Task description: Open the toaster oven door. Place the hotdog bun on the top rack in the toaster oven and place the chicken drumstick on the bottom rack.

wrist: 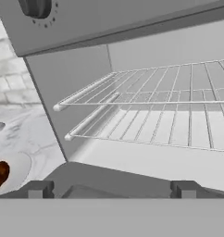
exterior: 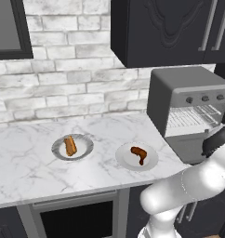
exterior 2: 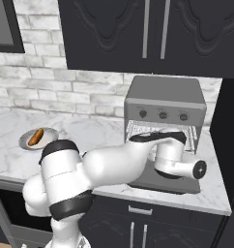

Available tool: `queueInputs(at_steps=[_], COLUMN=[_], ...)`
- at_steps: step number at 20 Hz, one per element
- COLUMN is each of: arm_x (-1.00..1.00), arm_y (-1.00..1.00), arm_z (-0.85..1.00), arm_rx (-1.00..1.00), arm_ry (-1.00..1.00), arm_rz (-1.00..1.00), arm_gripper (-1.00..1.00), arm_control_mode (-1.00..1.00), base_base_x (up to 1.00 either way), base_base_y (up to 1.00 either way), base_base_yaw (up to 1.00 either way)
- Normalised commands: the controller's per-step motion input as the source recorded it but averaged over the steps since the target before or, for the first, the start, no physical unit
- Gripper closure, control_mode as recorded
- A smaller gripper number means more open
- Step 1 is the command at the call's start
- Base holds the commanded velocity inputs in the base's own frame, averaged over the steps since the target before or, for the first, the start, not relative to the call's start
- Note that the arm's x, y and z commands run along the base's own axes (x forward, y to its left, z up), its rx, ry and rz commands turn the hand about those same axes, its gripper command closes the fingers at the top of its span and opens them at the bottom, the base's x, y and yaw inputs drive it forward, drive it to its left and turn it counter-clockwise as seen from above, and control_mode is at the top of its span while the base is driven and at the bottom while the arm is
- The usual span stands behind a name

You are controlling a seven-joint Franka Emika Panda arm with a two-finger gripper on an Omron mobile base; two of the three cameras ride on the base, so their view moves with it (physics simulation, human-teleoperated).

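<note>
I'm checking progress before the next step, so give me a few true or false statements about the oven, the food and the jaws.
1. The toaster oven door is open. True.
2. The hotdog bun lies on the top rack. False: it lies on a plate on the counter.
3. The chicken drumstick lies on its own plate. True.
4. The jaws grip the drumstick. False: they stand open and empty, facing the bare racks.

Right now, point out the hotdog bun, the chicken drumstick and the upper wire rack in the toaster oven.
hotdog bun [exterior: 70,146]: left base view, middle of the bun.
chicken drumstick [exterior: 139,153]: left base view, thick end.
upper wire rack [wrist: 169,88]: hand view, middle wires.
</note>
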Motion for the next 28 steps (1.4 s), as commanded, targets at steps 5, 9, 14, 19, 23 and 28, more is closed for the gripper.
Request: queueInputs(at_steps=[5,9,14,19,23,28], arm_x=[0.16,0.17,0.26,0.29,0.16,0.2], arm_y=[0.0,0.05,0.17,0.16,0.0,0.0], arm_z=[0.0,0.0,0.0,0.0,0.0,-0.01], arm_rx=[0.03,0.0,0.0,0.0,0.0,0.0], arm_ry=[-0.1,-0.05,-0.07,-0.1,-0.06,0.0], arm_rz=[-0.09,-0.1,-0.09,-0.06,-0.02,-0.02], arm_gripper=[-1.0,-1.0,-1.0,-1.0,-1.0,-1.0], arm_control_mode=[-1.0,-1.0,-1.0,-1.0,-1.0,-1.0], base_base_x=[0.0,0.0,0.0,0.0,0.0,0.0], base_base_y=[0.0,0.0,0.0,0.0,0.0,0.0], base_base_yaw=[0.0,0.0,0.0,0.0,0.0,0.0])
